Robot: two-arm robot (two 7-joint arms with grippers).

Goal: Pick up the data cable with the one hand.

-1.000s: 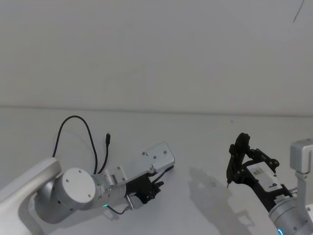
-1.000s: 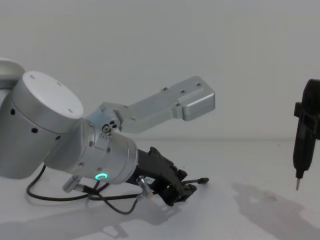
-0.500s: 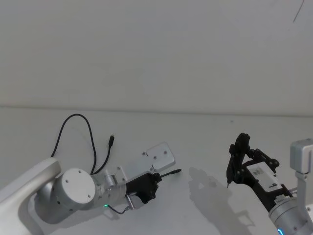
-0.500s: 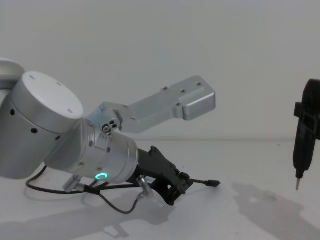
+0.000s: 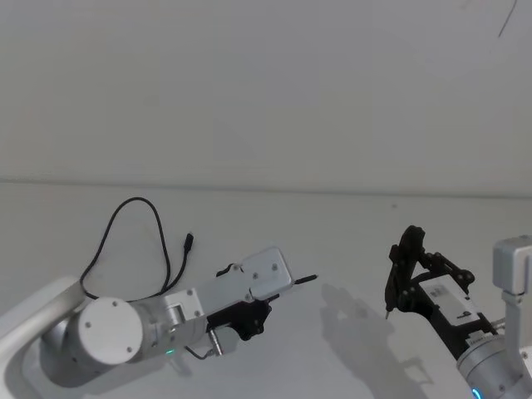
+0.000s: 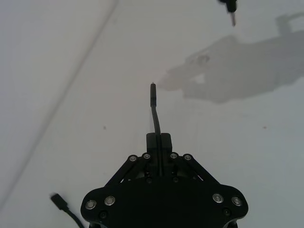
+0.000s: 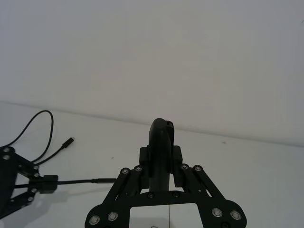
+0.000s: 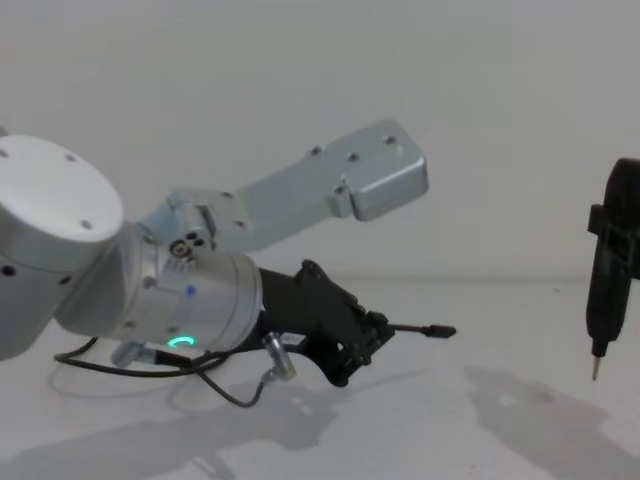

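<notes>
Left gripper (image 5: 264,309), seen from the head, sat low over the white table (image 5: 349,233) on the robot's left, fingers clamped on the data cable (image 5: 137,200); a short end with its plug (image 5: 304,279) stuck out to the right, while the rest looped back behind the arm onto the table; the right gripper (image 5: 409,278) hung well apart on the right, closed round a black pointed tool (image 5: 397,274); in the left wrist view the fingers (image 6: 164,141) pressed together on the cable (image 6: 156,116), which ran straight out to the plug (image 6: 153,90); in the right wrist view the right gripper (image 7: 160,161) gripped the tool (image 7: 161,133), with the cable's loop (image 7: 47,112) lying on the table beyond; in the chest view the left gripper (image 8: 372,330) held the cable's end level above the table (image 8: 500,440), the plug (image 8: 436,330) pointing toward the tool (image 8: 610,270)
</notes>
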